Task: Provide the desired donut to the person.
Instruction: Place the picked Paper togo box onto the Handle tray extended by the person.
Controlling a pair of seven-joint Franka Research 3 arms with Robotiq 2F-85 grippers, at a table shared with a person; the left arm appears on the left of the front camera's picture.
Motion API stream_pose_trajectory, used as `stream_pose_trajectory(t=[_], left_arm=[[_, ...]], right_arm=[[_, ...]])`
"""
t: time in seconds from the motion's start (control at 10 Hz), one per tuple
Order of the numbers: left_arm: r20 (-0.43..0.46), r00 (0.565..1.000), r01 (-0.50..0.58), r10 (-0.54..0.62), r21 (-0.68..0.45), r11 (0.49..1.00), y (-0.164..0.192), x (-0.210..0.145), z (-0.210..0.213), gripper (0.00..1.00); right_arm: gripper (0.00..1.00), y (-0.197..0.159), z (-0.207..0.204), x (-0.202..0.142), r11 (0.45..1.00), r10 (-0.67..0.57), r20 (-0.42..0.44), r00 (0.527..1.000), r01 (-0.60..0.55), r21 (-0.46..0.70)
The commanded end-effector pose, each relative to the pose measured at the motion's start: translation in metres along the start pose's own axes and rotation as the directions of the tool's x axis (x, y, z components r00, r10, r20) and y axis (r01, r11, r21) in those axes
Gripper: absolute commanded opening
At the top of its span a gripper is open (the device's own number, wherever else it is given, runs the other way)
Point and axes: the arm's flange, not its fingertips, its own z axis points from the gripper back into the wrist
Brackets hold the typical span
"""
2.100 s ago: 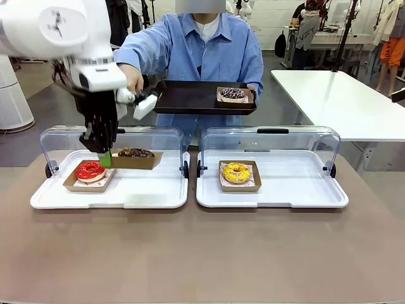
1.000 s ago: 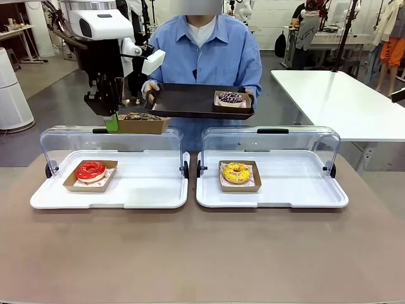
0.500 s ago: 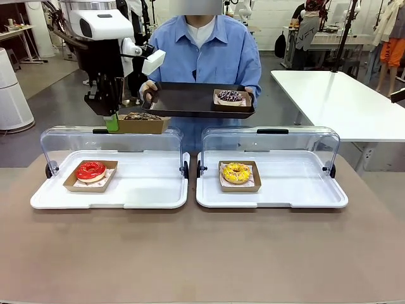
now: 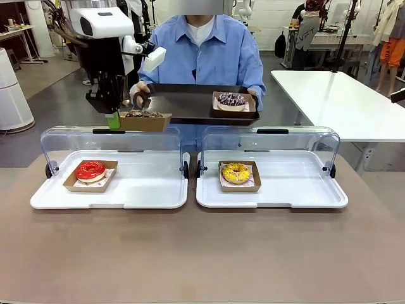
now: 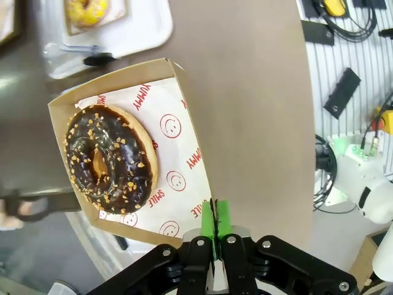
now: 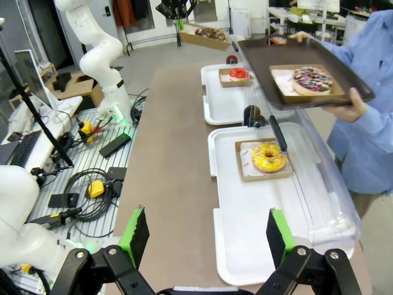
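Table (image 4: 202, 253) is lying nearest, brown and bare in front, and everything else is placed from it. On it two white trays are sitting side by side with clear lids tipped back: the left tray (image 4: 145, 196) is holding a red donut (image 4: 90, 170), the right tray (image 4: 285, 196) a yellow donut (image 4: 236, 172). Above the table's far left, the left gripper (image 4: 112, 120) is pinching one edge of a cardboard box (image 4: 144, 121), holding it in the air with the chocolate donut (image 4: 142, 114) inside, just beside the near-left corner of the black tray (image 4: 190, 101). The box is looking light but floppy, and a grip on one rim is likely letting it sag; the donut is soft and loose on its paper, so level carrying seems wise. The right gripper (image 6: 206, 230) is hanging over the table's right end, fingers spread wide, grasping nothing. Beyond the table the person (image 4: 202, 50) is offering the black tray, already carrying a sprinkled donut (image 4: 232, 99). Farther back are a concrete floor and other tables.
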Motion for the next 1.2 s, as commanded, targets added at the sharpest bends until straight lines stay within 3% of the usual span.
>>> stream_pose_trajectory(t=[0.0,0.2,0.5,0.7,1.1], left_arm=[[0.055,0.998,-0.038,0.031,0.124,0.992,0.023,0.013,0.034,0.01],[0.077,0.996,-0.047,0.037,0.130,0.990,0.044,0.023,0.051,0.01],[0.096,0.995,-0.043,0.036,0.074,0.996,0.105,0.028,0.035,0.01],[0.071,0.997,-0.045,0.042,0.048,0.998,0.146,0.028,0.021,0.01],[-0.003,1.000,0.010,-0.010,0.001,1.000,0.191,0.019,-0.025,0.01]], right_arm=[[1.00,-0.001,0.002,0.001,1.000,0.003,0.008,1.000,-0.003,0.006],[1.00,-0.001,0.002,0.001,1.000,0.003,0.008,1.000,-0.003,0.006],[1.00,-0.001,0.002,0.001,1.000,0.003,0.008,1.000,-0.003,0.006],[1.00,-0.001,0.002,0.001,1.000,0.003,0.008,1.000,-0.003,0.006],[1.00,-0.001,0.002,0.001,1.000,0.003,0.008,1.000,-0.003,0.006]])
